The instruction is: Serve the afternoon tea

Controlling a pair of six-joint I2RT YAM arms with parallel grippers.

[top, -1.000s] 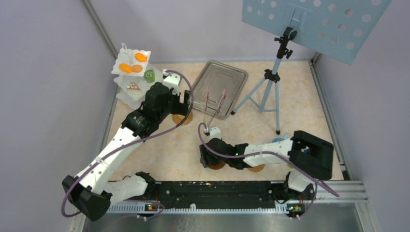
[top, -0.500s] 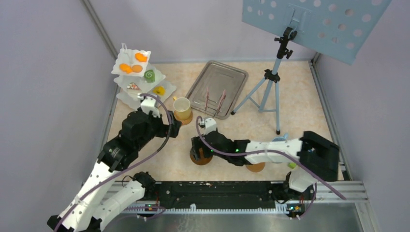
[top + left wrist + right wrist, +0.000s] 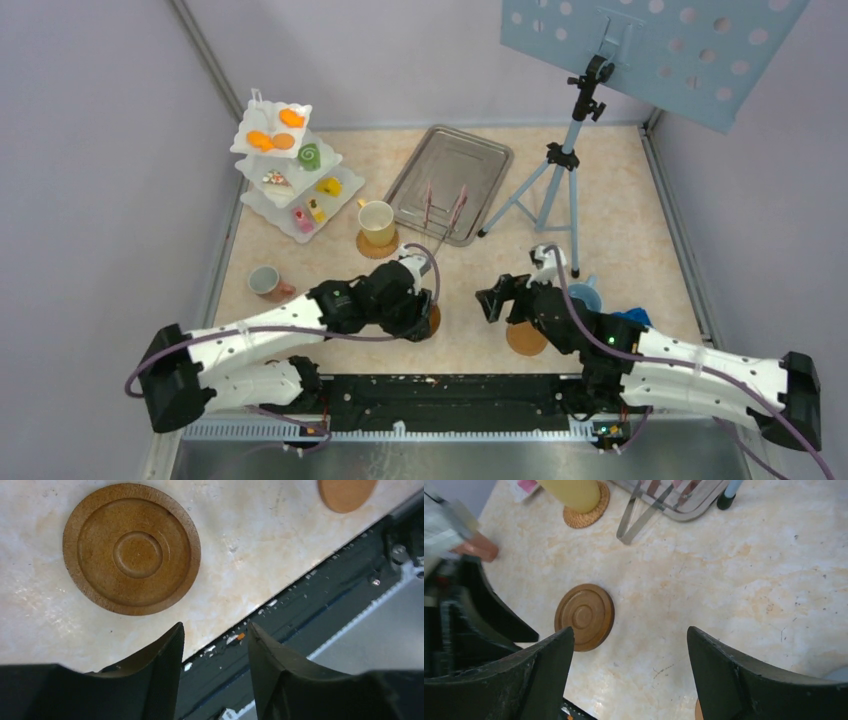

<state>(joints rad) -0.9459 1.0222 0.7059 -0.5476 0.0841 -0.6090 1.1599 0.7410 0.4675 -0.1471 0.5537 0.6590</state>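
Observation:
The white three-tier stand [image 3: 250, 204] at the back left carries orange biscuits [image 3: 270, 140], a green swirl roll [image 3: 309, 156], a yellow wedge [image 3: 328, 186] and a pink slice [image 3: 300, 214]. A yellow cup [image 3: 377, 220] stands on a woven coaster. A pink cup [image 3: 265, 282] lies at the left. My left gripper [image 3: 418, 328] is open and empty just beside a brown round coaster [image 3: 131, 548] near the front edge. My right gripper [image 3: 497, 300] is open and empty to the right of that coaster [image 3: 584, 616]. A second coaster [image 3: 527, 340] lies under the right arm.
A metal tray [image 3: 450, 165] with pink tongs [image 3: 445, 210] sits at the back middle. A tripod [image 3: 560, 180] holding a blue perforated board stands at the back right. A blue cup [image 3: 585, 297] is by the right arm. The black rail [image 3: 320, 610] runs along the table's front edge.
My left arm swung from the stand down to the near coaster. My right gripper slid the coaster left, let it go and pulled back right. The pink cup now shows.

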